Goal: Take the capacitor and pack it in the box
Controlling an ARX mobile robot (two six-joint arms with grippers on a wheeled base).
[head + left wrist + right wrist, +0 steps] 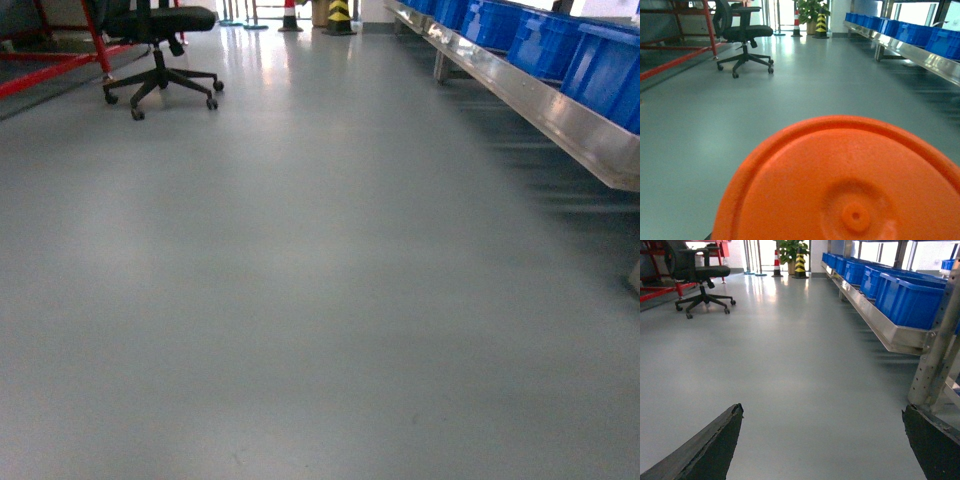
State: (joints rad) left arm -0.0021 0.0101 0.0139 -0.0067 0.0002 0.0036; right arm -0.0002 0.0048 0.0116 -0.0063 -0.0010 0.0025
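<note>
1. Down at the near edge of the right wrist view, the right tool (820, 440) shows as two dark fingers (705, 450), one at the lower left and one at the lower right, spread wide with bare floor between them and nothing held
2. The left tool is partly closed on the thing it holds, and its wrist view is filled at the near edge by an orange round disc (840, 185) with a raised rim and a small central nub, and no fingers show there
3. Neither tool appears in the head view, which shows mostly the grey floor (300, 300) stretching far ahead
4. No pink box and no capacitor can be seen in any of the three views
5. Along the right runs a long metal rack (875, 322) with a perforated upright post (935, 355) near the right tool, and a row of blue bins (905, 300) sits on it, receding to the far end
6. At the far left stands a black office chair (160, 50) on castors, just beside a red metal frame (70, 60)
7. Farther back, near the middle, are a red-and-white cone (776, 262), a yellow-and-black striped cone (800, 265) and a green potted plant (790, 247)
</note>
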